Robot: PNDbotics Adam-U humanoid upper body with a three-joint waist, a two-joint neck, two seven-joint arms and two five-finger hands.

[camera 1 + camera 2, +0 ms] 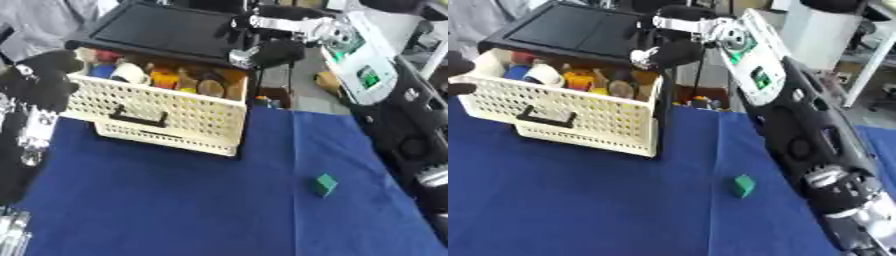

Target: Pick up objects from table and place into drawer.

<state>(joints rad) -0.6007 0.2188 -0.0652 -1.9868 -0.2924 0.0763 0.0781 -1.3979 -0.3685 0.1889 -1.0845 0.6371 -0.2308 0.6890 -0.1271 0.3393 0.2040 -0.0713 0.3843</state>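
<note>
Desk covered in blue cloth; cream drawer pulled open at its far left, full of mixed items. Right hand over the drawer's far right corner, fingers curled, contents indiscernible; left hand beside the drawer's left end, grip cannot be told. Green block lies on the desk, well apart from the drawer

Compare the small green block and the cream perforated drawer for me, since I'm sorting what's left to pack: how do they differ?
The small green block is solid and tiny; the cream perforated drawer is a large open basket with a black handle. The block lies alone on the blue cloth; the drawer is pulled out from its black-topped cabinet, filled with colourful items. The block sits at tabletop level, the drawer higher.
</note>
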